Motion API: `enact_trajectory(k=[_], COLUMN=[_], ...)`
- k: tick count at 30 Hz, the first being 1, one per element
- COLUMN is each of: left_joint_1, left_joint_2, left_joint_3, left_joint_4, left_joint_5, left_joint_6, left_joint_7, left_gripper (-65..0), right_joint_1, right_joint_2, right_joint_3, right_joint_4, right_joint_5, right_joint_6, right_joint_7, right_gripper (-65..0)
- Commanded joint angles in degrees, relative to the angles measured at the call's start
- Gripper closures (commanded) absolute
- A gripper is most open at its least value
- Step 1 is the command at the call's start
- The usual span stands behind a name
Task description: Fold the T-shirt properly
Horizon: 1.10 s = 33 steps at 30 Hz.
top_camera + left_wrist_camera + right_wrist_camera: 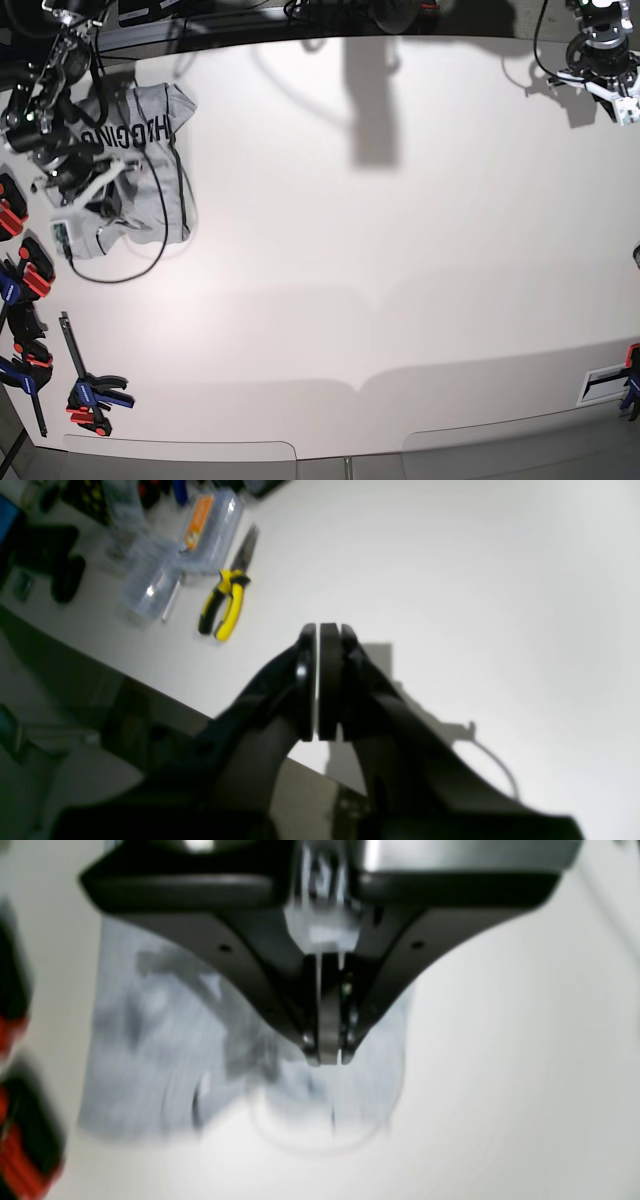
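Note:
The T-shirt [150, 160] lies folded at the table's far left corner, light grey, with black capitals showing on its upper part. In the right wrist view the T-shirt [150, 1050] is a blurred grey bundle under and beside my right gripper [327, 1057]. That gripper is shut, and I see no cloth between its jaws. In the base view the right gripper [100, 195] hangs over the shirt's left part. My left gripper [318, 630] is shut on nothing above bare white table, far from the shirt, at the far right corner [620, 100].
Yellow-handled pliers [225, 605] and clear plastic boxes [200, 530] lie near the table edge beside the left gripper. Red and black clamps [25, 265] and a bar clamp [90, 395] line the left side. A black cable [130, 270] loops over the shirt's lower edge.

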<state>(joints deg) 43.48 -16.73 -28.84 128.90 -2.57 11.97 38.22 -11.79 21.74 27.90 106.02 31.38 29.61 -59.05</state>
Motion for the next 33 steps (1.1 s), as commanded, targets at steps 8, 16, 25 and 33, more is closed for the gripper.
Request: enact_trajectory(k=[8,16,25,33], left_joint_1=[5.22,15.17,26.18,27.47], left_joint_2=[2.62,2.60,2.58,2.56], left_joint_3=[-0.46,-0.46,-0.35,-0.26], left_joint_4=[0.94,0.94,0.02,-20.17], left_joint_5=[1.01,0.98,-8.24,-23.23], left_joint_6=[0.20,0.20,-5.55,-21.35], left_joint_7=[1.25,3.82,3.65,-3.85], left_gripper=[0.0,0.0,0.0,0.0], right_joint_1=[-10.51,-22.82,-38.69,-45.07], right_joint_2=[0.96,0.96,0.96,1.16], right_joint_3=[0.37,0.37,0.20,-0.11], right_joint_4=[6.99,12.44,11.41,-2.56], right_joint_5=[1.55,13.55,13.81,13.64], right_joint_6=[2.25,9.05,10.39,10.39], right_joint_7=[-1.53,-8.85,-7.26,-3.02], right_gripper=[0.0,0.0,0.0,0.0])
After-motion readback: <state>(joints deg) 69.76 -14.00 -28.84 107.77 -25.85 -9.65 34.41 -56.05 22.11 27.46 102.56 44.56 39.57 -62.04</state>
